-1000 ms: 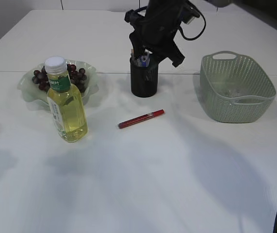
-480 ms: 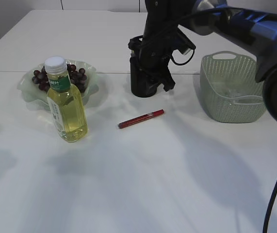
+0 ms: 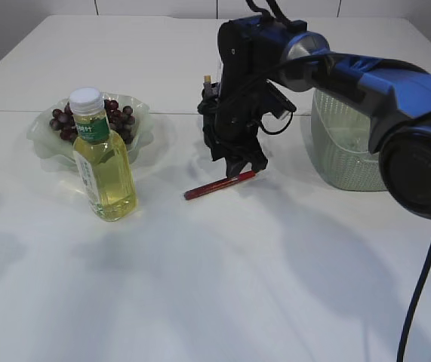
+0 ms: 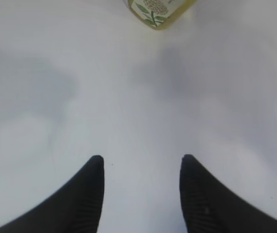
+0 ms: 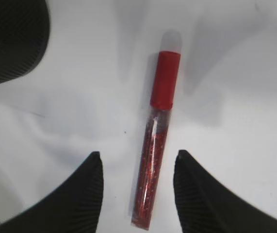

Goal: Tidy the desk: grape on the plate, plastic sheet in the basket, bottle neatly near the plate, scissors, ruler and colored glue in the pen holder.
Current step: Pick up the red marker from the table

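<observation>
The colored glue (image 3: 217, 185), a red glitter tube, lies on the white table in front of the pen holder. My right gripper (image 3: 244, 164) hangs open just over its capped end. In the right wrist view the colored glue (image 5: 158, 145) lies lengthwise between the open fingers of the right gripper (image 5: 138, 162), untouched. Dark grapes (image 3: 117, 113) sit on the pale green plate (image 3: 41, 143). The bottle (image 3: 103, 162) of yellow drink stands upright in front of the plate. My left gripper (image 4: 141, 165) is open over bare table, short of the bottle's base (image 4: 160, 8). Scissors, ruler and plastic sheet are hidden.
The black mesh pen holder (image 5: 12, 39) stands close behind the right gripper, mostly covered by the arm in the exterior view. The green basket (image 3: 336, 162) stands at the right, partly behind the blue arm (image 3: 366, 72).
My right arm has come straight down, and its open jaws now straddle the glue. Bottle, plate and left gripper have not moved.
</observation>
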Robot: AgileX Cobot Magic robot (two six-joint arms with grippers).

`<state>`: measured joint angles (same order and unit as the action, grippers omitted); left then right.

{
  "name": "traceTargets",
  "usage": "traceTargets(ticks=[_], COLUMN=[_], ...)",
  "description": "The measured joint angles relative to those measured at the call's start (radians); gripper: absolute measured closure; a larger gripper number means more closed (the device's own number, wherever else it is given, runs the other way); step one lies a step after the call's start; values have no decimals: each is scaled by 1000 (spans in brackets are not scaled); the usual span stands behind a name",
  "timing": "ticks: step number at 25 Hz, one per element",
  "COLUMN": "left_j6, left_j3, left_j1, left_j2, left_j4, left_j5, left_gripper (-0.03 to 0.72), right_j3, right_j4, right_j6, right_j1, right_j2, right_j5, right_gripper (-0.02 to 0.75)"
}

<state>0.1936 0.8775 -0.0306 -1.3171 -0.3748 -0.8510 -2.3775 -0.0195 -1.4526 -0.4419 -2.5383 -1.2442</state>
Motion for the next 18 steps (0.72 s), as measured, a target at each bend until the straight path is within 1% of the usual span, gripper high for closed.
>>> traceTargets(ticks=[7, 13, 18], left_j6=[0, 0, 0], left_j3=[0, 0, 0], left_j1=[0, 0, 0], left_j2=[0, 0, 0], left_j4=[0, 0, 0], left_j5=[0, 0, 4], left_gripper=[316, 316, 316], right_j3=[0, 0, 0], right_j4=[-11, 20, 20], right_j6=[-28, -43, -57], right_j1=[0, 0, 0], right_j2=[-38, -40, -58], right_j5=[2, 2, 4], right_gripper=[354, 354, 354])
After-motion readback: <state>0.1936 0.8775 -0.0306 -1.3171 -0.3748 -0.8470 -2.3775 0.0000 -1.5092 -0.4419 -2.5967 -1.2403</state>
